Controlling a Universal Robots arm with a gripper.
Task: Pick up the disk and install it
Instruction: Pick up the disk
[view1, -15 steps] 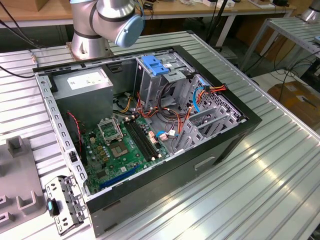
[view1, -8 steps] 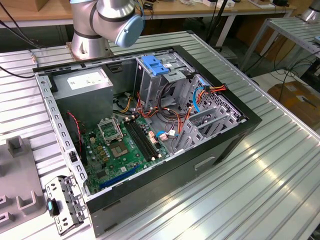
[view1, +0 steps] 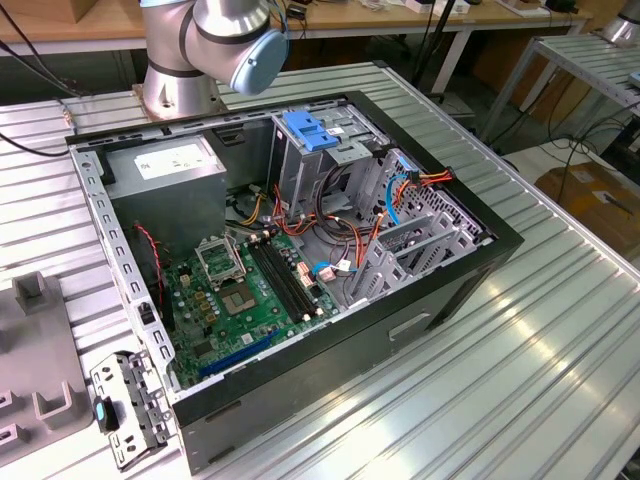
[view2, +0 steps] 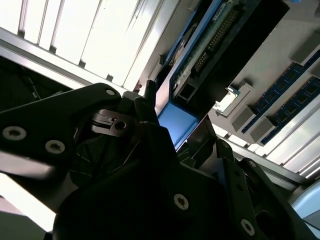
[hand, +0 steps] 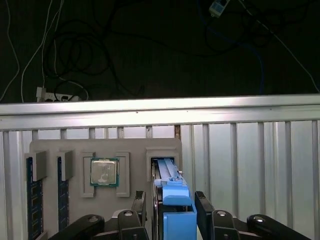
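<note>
At the edge of the ribbed metal surface (hand: 250, 160), in the first wrist view, the disk (hand: 176, 212) stands on edge in a slot of a grey tray (hand: 135, 150). The claw (hand: 171, 195) straddles the disk's blue carrier, close on both sides; whether it is clenched on it cannot be told. A processor (hand: 104, 172) lies flat in the tray beside that slot, with memory sticks (hand: 31, 195) further along. In the exterior view an open computer case (view1: 300, 395) lies mid-surface, its motherboard (view1: 250, 290) exposed
</note>
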